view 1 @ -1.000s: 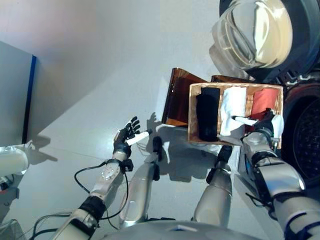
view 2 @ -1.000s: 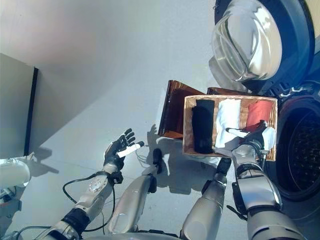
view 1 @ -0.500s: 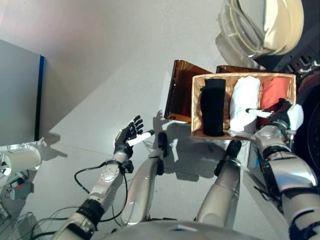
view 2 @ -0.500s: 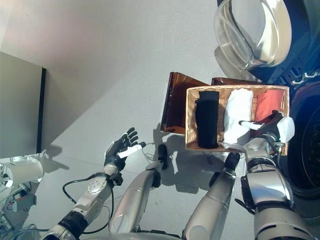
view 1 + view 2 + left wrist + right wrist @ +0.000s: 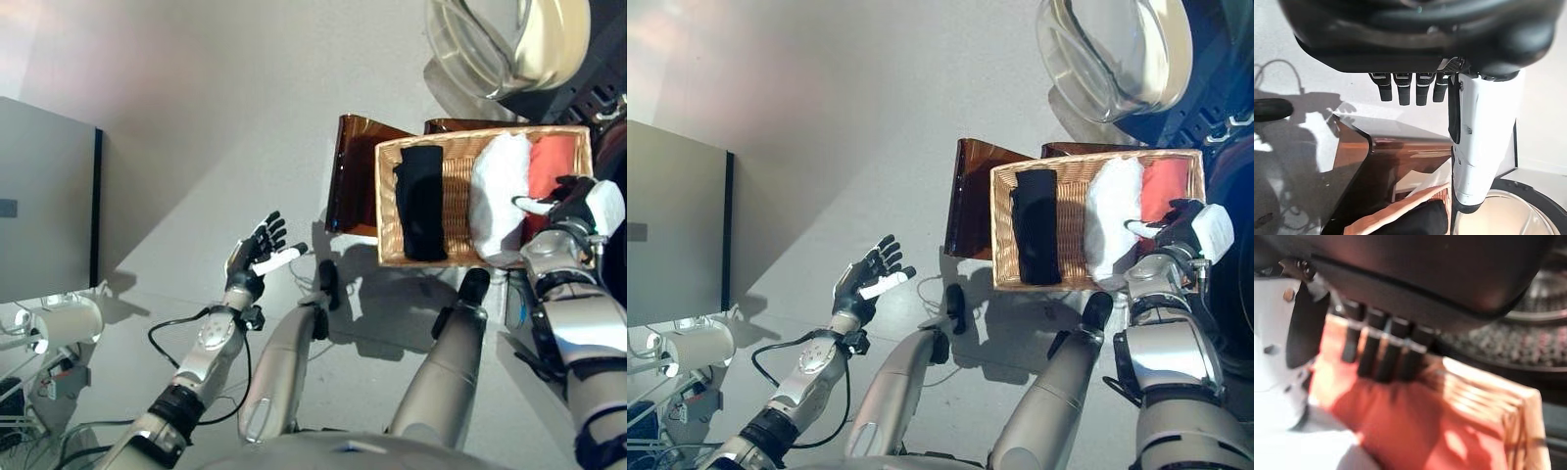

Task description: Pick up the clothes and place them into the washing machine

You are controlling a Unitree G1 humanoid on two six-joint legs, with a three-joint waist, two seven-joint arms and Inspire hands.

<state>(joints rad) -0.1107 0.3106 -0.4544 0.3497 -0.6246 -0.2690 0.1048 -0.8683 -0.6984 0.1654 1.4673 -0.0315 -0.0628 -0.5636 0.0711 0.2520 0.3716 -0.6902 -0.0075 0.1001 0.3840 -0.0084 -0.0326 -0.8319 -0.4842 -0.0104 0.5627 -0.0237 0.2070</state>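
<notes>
Basket: a woven wicker basket (image 5: 386, 206) sits on a brown stand (image 5: 351, 186), close to the washing machine.
Clothes: three pieces lie side by side in the basket. The black cloth (image 5: 423, 201) is on the robot's left, the white cloth (image 5: 496, 196) is in the middle, and the red cloth (image 5: 551, 162) is on the robot's right.
Right hand: the right hand (image 5: 1187, 223) is over the basket, above the red and white cloths. Its fingers (image 5: 1376, 355) point down at the red cloth and look straight. It holds nothing.
Left hand: the left hand (image 5: 257, 255) is up in the air over the floor, well apart from the basket. Its fingers are spread out and it holds nothing.
Washing machine: its round glass door (image 5: 1112, 54) hangs open beyond the basket. The dark drum (image 5: 1528, 333) is just past the basket's right edge.
Grey box: a grey cabinet (image 5: 44, 201) stands far off on the robot's left.
</notes>
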